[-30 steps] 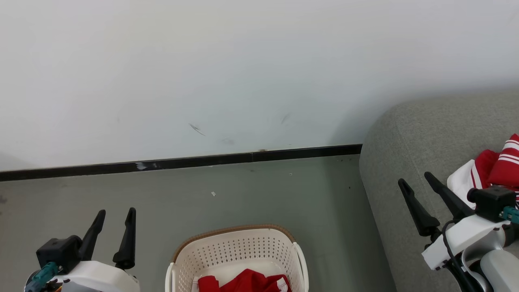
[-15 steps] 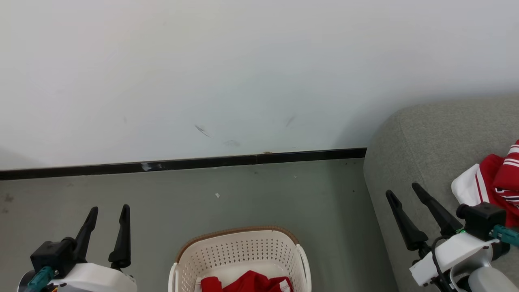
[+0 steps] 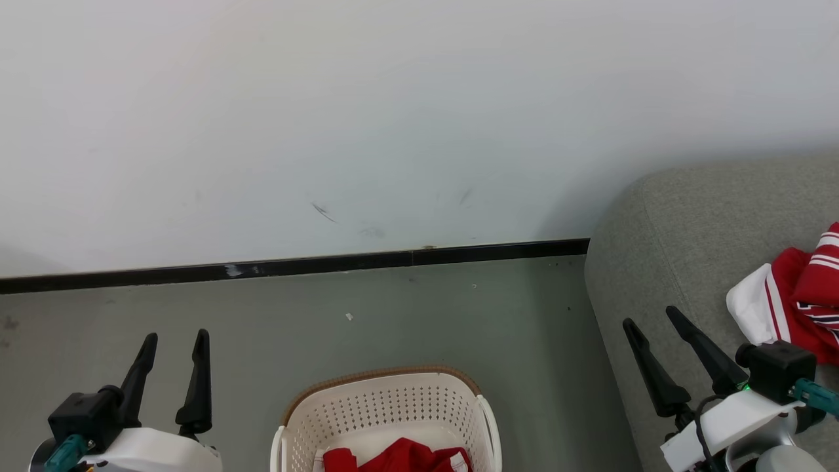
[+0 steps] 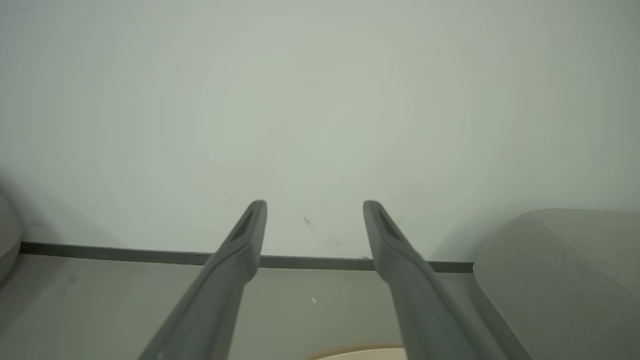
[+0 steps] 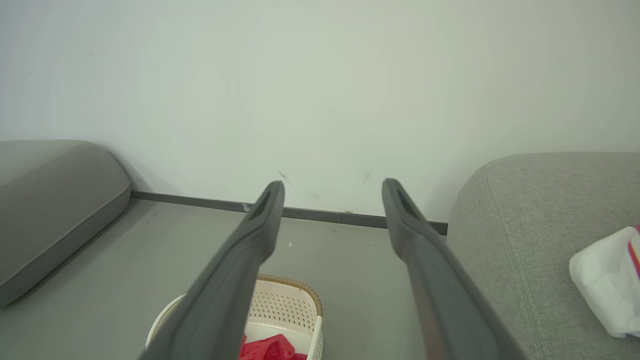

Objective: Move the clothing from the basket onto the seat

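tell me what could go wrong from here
The red garment lies low in the basket, at the head view's bottom edge; a reach could snag the perforated wall. The clothing on the sofa lies right beside the open right gripper; a swing might drag it off.

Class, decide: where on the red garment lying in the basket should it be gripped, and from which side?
Probably pinch the raised fold at the middle of the red garment, coming straight down from above: the basket walls block its sides.

White forearms (image 3: 157, 453), black tapered fingers (image 3: 196, 377), teal connectors (image 3: 63, 451).
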You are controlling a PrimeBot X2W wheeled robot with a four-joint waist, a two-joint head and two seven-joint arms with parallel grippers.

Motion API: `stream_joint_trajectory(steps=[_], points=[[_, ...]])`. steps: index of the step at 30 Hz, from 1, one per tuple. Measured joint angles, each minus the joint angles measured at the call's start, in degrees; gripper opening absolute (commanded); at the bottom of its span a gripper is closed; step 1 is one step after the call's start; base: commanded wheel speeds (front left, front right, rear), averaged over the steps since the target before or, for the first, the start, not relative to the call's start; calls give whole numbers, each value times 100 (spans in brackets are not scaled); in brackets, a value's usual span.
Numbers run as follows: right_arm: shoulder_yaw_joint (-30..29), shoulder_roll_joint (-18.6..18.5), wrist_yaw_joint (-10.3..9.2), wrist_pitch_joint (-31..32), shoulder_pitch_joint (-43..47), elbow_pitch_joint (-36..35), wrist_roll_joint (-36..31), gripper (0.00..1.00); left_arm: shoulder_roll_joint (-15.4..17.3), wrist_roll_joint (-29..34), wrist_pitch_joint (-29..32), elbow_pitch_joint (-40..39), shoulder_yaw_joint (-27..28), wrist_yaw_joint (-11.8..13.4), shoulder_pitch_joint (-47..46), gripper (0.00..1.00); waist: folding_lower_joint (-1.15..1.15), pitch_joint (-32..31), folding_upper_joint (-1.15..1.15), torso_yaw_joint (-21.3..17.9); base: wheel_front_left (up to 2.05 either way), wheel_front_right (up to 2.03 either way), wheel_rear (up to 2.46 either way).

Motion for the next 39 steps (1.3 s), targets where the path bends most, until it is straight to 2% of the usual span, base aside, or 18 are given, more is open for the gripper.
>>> stream_joint_trajectory(steps=[26,39], points=[[-121,74,0,0,127,-155,-111,100,-203,255,0,32,225,-298,98,100,0,74,0,-81,0,0,0],[-198,71,0,0,128,-241,-169,100,-297,393,0,271,89,-479,118,100,0,219,0,-159,0,0,0]])
